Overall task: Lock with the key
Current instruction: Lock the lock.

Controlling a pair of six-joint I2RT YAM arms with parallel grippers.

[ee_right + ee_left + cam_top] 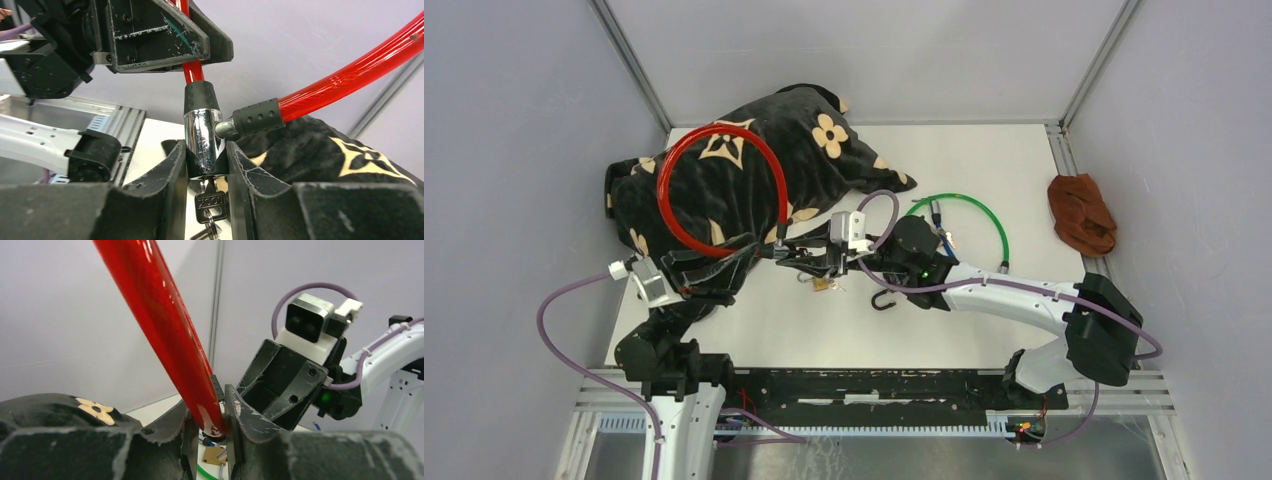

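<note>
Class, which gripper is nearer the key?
Right. The right gripper clamps the lock cylinder, the key hanging just beneath; the left gripper holds the red cable at the cylinder's other end.

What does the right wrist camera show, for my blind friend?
The right hand squeezes a shiny silver lock barrel with a small metal key hanging below. A glossy red cable plugs into its side, and the left hand holds the cable above.

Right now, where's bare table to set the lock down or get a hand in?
Free: near strip of table along the front rail; far-right patch between green cable and brown cloth. Crowded: centre, where left gripper and right gripper clamp the red cable lock beside the black cushion.
</note>
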